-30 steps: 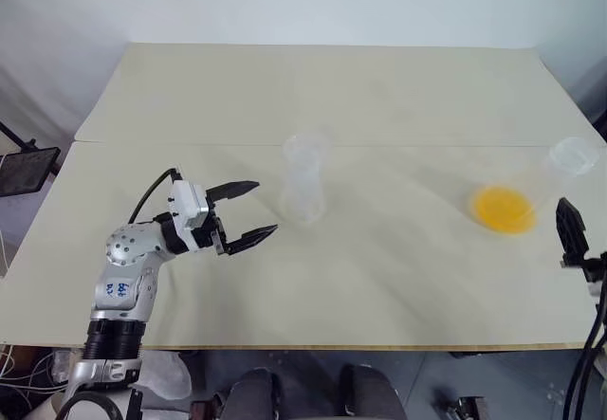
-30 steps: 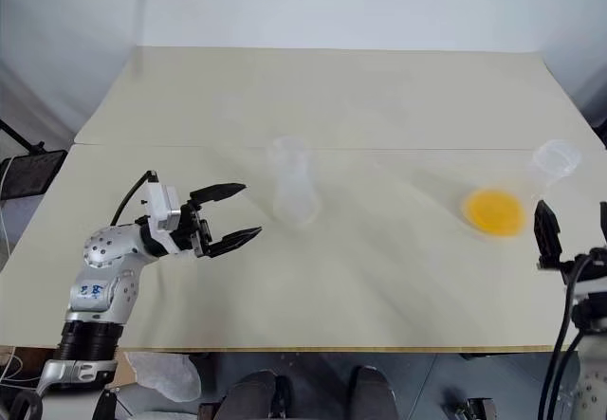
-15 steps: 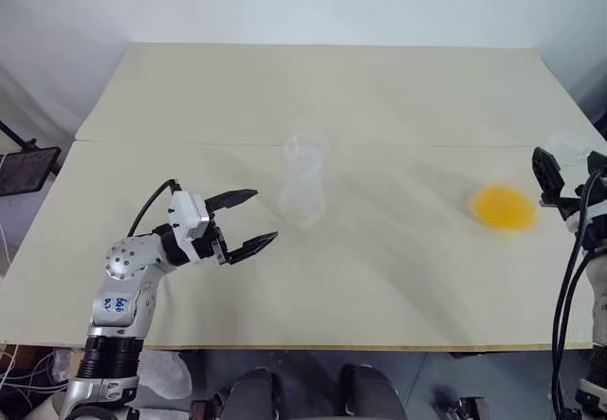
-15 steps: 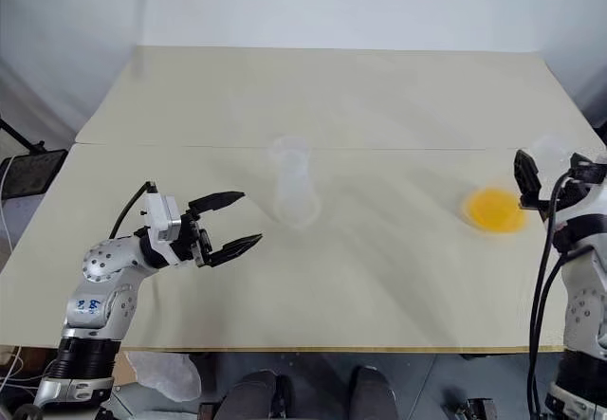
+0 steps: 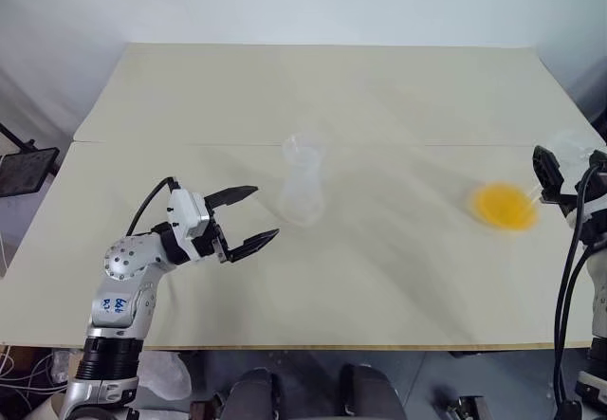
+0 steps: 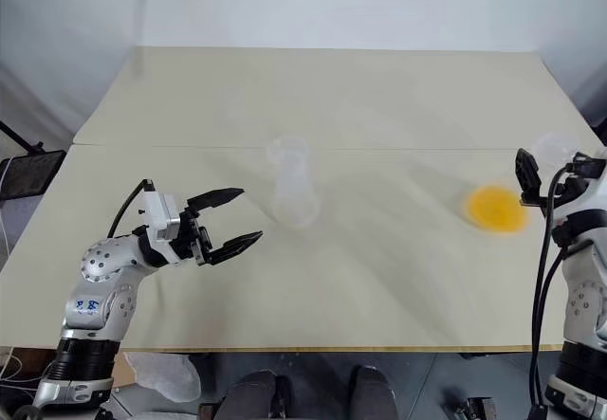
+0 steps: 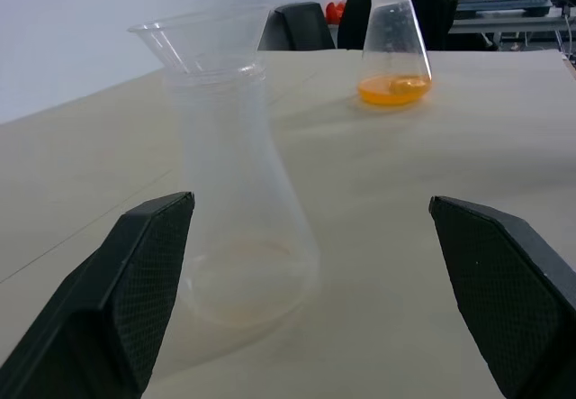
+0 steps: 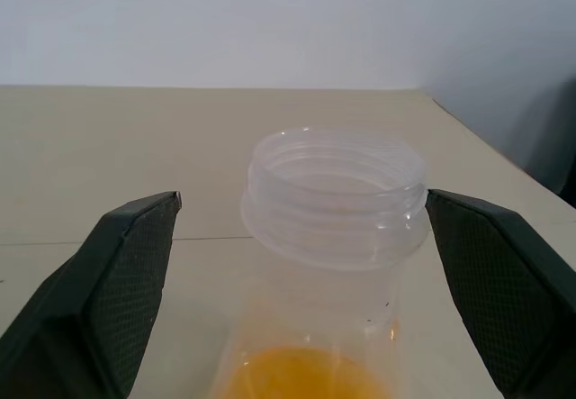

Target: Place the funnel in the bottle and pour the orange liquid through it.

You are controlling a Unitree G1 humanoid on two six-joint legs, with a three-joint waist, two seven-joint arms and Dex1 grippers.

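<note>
While the funnel (image 7: 200,37) sits in the bottle (image 5: 302,188) at frame centre | conical flask (image 8: 335,264) of orange liquid (image 5: 505,206) stands upright at right edge, neck between the spread fingers of the right gripper (image 5: 566,178), ungripped | left gripper (image 5: 248,219) open, lower left, just beside bottle | right arm nearer flask.
</note>
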